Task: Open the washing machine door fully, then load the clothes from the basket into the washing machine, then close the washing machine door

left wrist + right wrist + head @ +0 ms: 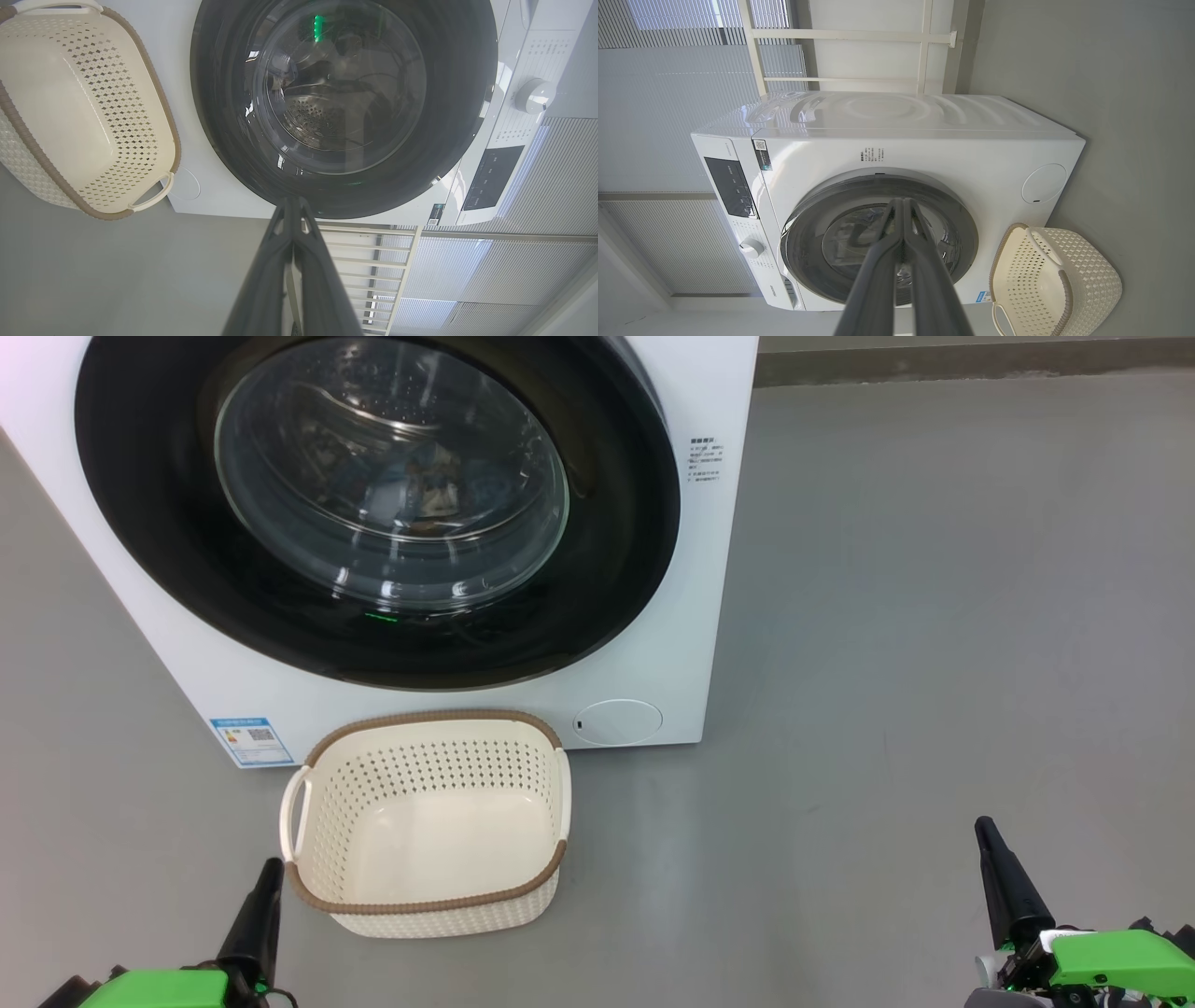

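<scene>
Though the door [373, 513] looks shut on the washer [709, 616], the head view shows clothes [434, 490] behind its glass. The basket [429, 903] sits bare, just near of the washer. The left gripper [271, 870] and right gripper [986, 829] hang low, near left and near right, each with fingers pressed together. From the left wrist, the door's black rim is glossy, so probably slippery, stiff and fairly heavy on its hinge. From the right wrist, a notch [878, 175] at its right edge seems the best hold. The clothes should be soft and light, best pinched at a fold.
</scene>
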Tool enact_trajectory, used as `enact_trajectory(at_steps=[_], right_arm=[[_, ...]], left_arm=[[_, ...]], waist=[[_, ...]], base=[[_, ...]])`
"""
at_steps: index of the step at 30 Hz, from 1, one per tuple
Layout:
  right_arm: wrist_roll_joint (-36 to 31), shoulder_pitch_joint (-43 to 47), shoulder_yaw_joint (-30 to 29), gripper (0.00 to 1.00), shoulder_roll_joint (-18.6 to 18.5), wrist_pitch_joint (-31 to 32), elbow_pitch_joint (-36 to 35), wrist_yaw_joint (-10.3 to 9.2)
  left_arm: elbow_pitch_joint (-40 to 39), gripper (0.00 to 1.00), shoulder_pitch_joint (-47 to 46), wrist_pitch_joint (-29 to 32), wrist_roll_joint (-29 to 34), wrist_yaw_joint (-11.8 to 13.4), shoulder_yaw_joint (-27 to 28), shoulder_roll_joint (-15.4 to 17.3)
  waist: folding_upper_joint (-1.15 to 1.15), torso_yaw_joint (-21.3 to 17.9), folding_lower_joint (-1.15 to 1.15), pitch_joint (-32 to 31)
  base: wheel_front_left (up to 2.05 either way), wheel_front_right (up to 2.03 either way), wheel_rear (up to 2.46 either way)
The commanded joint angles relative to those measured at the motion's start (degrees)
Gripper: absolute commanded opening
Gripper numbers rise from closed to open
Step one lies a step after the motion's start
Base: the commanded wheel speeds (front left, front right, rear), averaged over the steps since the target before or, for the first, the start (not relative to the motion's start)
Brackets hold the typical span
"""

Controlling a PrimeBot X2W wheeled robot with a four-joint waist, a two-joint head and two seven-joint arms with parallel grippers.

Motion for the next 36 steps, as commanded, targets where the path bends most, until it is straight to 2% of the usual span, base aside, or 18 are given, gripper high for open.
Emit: enact_trajectory(at_steps=[1, 36], right_arm=[[0.2, -2.5, 1.3, 0.00, -0.3, 0.4, -1.7, 0.09], [0.2, -2.5, 1.3, 0.00, -0.3, 0.4, -1.7, 0.09]], left_arm=[[-1.1, 0.00, -2.3, 0.3, -0.4, -0.6, 2.0, 1.1], [-1.1, 0.00, -2.3, 0.3, -0.4, -0.6, 1.9, 1.1]], waist=[[0.00, 0.0, 0.00, 0.0], [0.00, 0.0, 0.00, 0.0]], base=[[0.00, 0.00, 0.00], [0.00, 0.00, 0.00]])
